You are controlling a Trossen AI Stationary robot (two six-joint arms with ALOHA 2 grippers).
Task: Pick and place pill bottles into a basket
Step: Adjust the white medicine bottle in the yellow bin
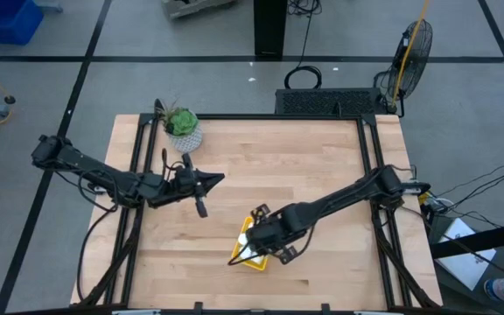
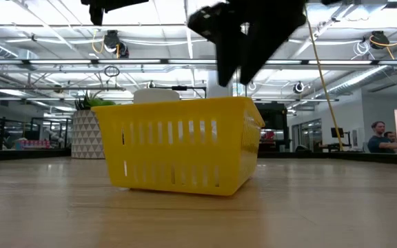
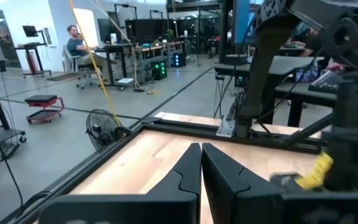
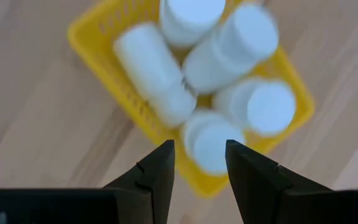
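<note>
The yellow basket (image 4: 92,38) stands on the wooden table, near the front edge at the middle (image 1: 248,229). Several white pill bottles (image 4: 151,71) lie and stand inside it, and their tops show over its rim (image 2: 156,95). My right gripper (image 4: 199,146) hangs above the basket's right part, pointing steeply down. Its fingers are open a little, one white cap (image 4: 211,144) shows below the gap, and nothing sits between them. My left gripper (image 3: 201,165) is shut and empty. It points level over the table's left part (image 1: 213,179), clear of the basket.
A white speckled plant pot (image 1: 184,131) stands at the table's far left corner. Black rails (image 1: 370,149) run along the table's edges. Bare wood lies to the right of and beyond the basket. A fan (image 1: 414,44) stands on the floor behind the table, and people sit in the room beyond.
</note>
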